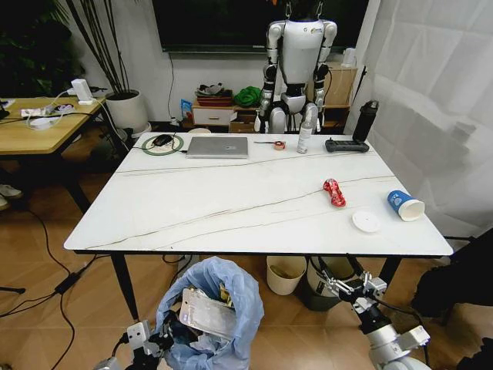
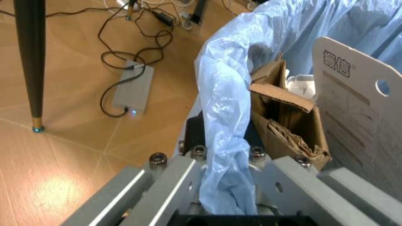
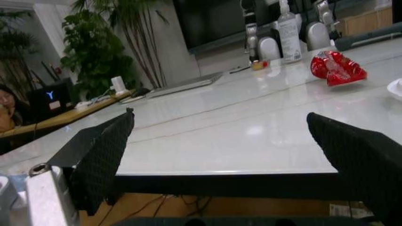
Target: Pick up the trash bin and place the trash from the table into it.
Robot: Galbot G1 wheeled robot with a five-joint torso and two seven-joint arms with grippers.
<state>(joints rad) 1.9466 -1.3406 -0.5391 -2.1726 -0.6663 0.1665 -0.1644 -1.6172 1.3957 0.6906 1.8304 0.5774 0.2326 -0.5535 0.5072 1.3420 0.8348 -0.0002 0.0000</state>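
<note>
From the head camera, the white desk fills the middle. Near its right end lie a red wrapper, a blue-white paper cup on its side and a white lid. At the far edge of the desk sit a silver laptop and a clear spray bottle. The trash bin, with its puffy light-blue bag, is below the near edge of the desk. The left tool is at the bin's left side. The right tool is below the desk's near edge, under the lid.

From the left wrist camera, the left tool is pinching the blue bag at the bin's rim. Brown cardboard and a white card stick up inside the bin.

From the right wrist camera, the right tool is spread wide, level with the desk's near edge. The red wrapper lies farther along the desk.
</note>
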